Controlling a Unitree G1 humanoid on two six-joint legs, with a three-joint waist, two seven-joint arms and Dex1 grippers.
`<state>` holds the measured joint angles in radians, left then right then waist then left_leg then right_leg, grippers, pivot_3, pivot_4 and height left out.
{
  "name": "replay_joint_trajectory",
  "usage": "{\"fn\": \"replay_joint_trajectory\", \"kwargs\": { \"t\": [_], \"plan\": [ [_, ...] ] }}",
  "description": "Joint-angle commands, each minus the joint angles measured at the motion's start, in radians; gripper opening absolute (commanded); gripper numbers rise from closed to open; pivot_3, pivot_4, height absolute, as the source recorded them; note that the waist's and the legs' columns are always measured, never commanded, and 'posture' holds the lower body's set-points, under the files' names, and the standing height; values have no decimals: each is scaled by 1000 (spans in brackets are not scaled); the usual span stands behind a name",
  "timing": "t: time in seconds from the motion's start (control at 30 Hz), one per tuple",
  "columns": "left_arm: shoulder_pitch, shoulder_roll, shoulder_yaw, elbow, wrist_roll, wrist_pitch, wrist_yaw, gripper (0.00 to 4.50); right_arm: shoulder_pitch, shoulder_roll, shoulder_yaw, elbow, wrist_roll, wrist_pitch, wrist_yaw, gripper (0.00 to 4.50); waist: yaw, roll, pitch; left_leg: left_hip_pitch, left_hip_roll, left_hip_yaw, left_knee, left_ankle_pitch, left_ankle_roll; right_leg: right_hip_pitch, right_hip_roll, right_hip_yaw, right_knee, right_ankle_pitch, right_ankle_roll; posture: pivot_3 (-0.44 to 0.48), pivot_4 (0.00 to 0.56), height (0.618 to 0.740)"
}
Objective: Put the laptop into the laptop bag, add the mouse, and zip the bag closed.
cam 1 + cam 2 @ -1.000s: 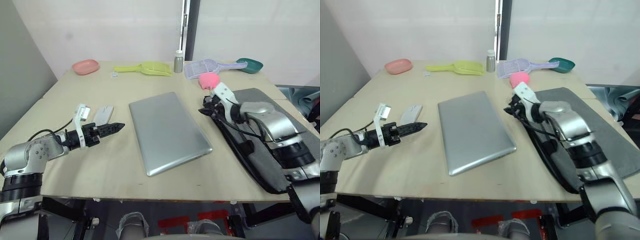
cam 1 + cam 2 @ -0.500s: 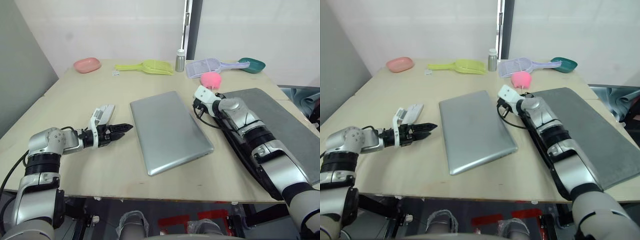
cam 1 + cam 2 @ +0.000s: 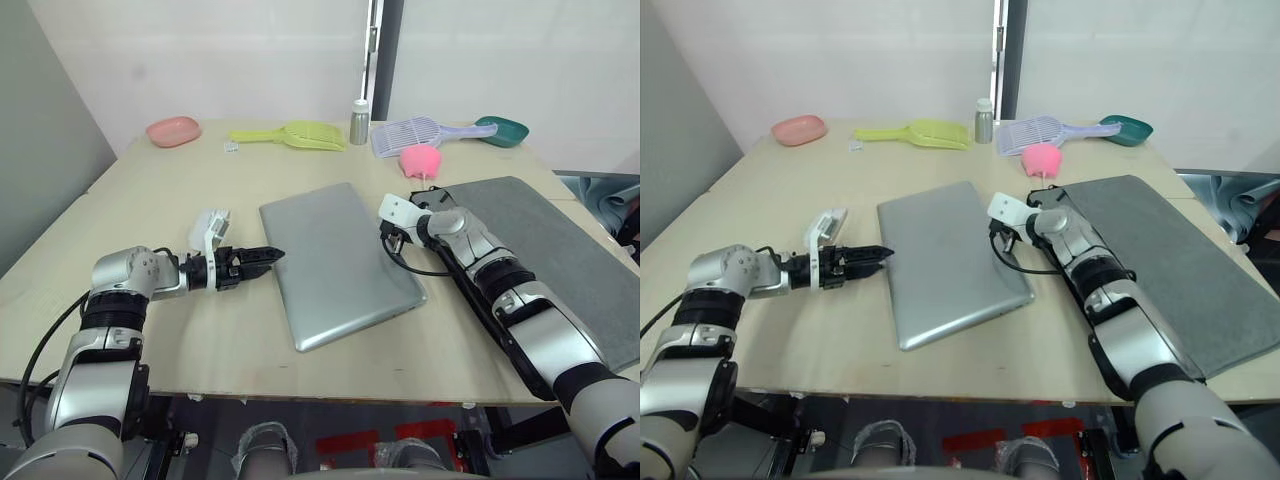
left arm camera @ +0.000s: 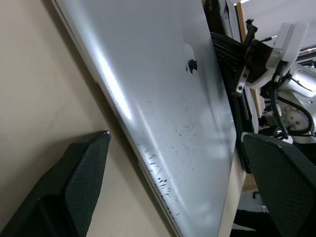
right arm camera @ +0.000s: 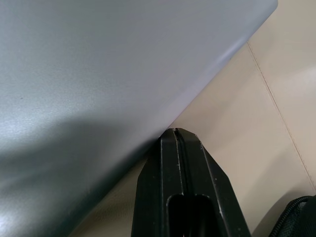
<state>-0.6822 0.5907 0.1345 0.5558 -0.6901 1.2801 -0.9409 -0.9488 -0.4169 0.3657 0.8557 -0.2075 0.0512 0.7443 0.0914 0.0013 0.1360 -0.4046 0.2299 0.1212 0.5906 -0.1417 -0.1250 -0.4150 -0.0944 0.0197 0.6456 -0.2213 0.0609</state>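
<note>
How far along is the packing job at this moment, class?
Done: nothing yet. The laptop lies flat on the table, outside the laptop bag.
In hand: the left hand, open, is at the laptop's left edge. The right hand, shut, has its tip against the opposite edge. Neither grips it.
Left: lifting the laptop into the bag, then the rest of the packing and the zipping.

bright, even light; laptop (image 4: 163, 98) glare
</note>
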Motion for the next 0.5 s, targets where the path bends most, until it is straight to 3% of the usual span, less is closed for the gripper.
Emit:
{"fn": "replay_joint_trajectory", "kwargs": {
  "t": [0.03, 0.5],
  "plan": [
    [37, -39, -72, 64, 48, 37, 9, 4500, -1, 21, -22, -50, 12, 3, 32, 29, 0, 0, 0, 0, 0, 0, 0, 0, 0, 0, 0, 0, 0, 0, 0, 0, 150, 740],
    [66, -91, -63, 36, 40, 94, -6, 4500, 114, 76, -81, -392, 120, 243, 164, 29, 0, 3, -4, 6, 0, 1, -7, -1, 1, 7, 0, -1, -8, 0, 0, 0, 150, 740]
  ]
}}
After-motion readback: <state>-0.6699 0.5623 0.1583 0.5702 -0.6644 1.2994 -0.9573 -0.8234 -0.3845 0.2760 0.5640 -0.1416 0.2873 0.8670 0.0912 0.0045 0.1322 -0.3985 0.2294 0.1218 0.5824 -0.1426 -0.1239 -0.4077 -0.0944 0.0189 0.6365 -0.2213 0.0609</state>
